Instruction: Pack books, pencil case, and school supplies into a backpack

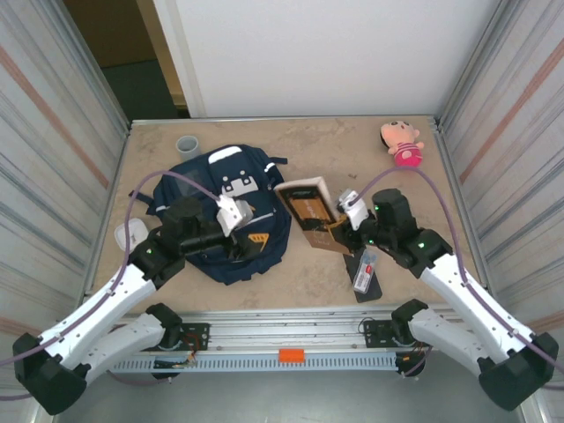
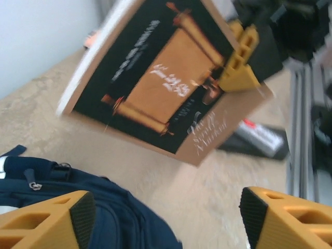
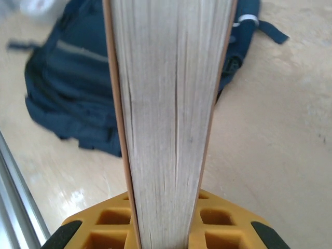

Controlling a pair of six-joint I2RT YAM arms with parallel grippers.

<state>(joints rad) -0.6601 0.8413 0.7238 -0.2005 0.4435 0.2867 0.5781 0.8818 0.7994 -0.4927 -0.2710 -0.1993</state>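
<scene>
You have the backpack lying left of centre on the table, and the book just to its right, held tilted in the right gripper. Nearer you, right of the book, the packet lies on the pencil case. The cup stands behind the backpack (toward the far left corner); the doll sits far right.

There's the dark brown book with its orange scroll and tan border, navy backpack with white patches, black case, whitish red-marked packet, mottled beige surface.
</scene>
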